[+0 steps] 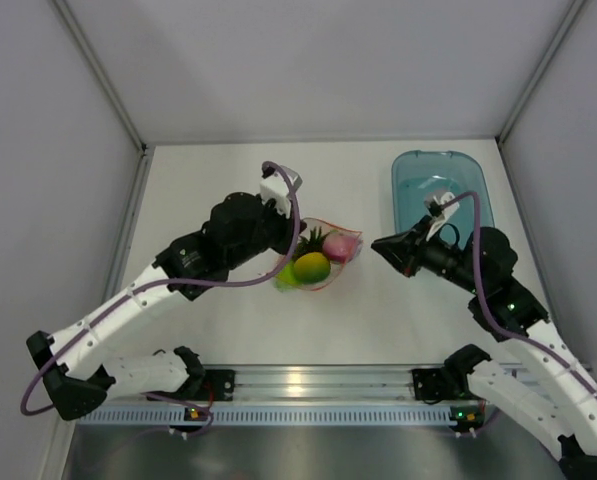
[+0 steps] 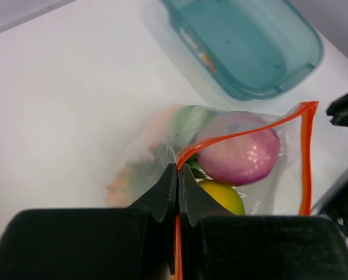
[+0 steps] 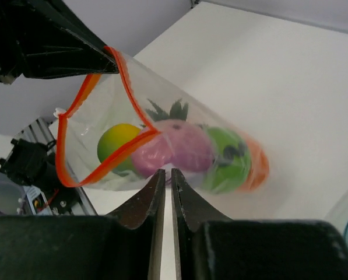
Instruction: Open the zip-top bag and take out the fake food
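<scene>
Grip on plastic: the left claw [image 2: 178, 170] clamps the orange-red zip strip of the small clear crinkly plastic bag [image 2: 290, 157] over the white table [image 1: 228, 320], colourful plastic toy fruits [image 2: 241, 153] inside; the right claw [image 3: 164, 173], parted a crack, holds nothing nearby.

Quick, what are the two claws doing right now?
Left gripper: closed, pinching the zip-top bag by its rim.
Right gripper: open just a crack, holding nothing.

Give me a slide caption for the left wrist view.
Left pincer shut on the orange strip of the zip-top bag, mouth open; pink ball and yellow piece inside, blue tub beyond.
</scene>
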`<action>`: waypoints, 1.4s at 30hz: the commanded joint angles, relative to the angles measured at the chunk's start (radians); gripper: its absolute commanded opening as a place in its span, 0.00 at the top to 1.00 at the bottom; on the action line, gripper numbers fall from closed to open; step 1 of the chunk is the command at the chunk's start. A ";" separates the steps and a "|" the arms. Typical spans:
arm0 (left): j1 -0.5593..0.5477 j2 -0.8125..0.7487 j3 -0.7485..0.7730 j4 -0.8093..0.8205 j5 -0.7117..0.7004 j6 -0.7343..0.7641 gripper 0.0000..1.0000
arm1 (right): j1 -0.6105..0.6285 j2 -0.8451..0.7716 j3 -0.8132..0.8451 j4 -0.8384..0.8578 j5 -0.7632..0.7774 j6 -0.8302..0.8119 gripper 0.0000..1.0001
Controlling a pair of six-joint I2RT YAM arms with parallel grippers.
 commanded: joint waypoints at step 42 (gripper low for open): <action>0.005 0.043 -0.300 0.335 -0.320 -0.713 1.00 | 0.278 0.719 -0.091 0.619 0.407 0.550 0.30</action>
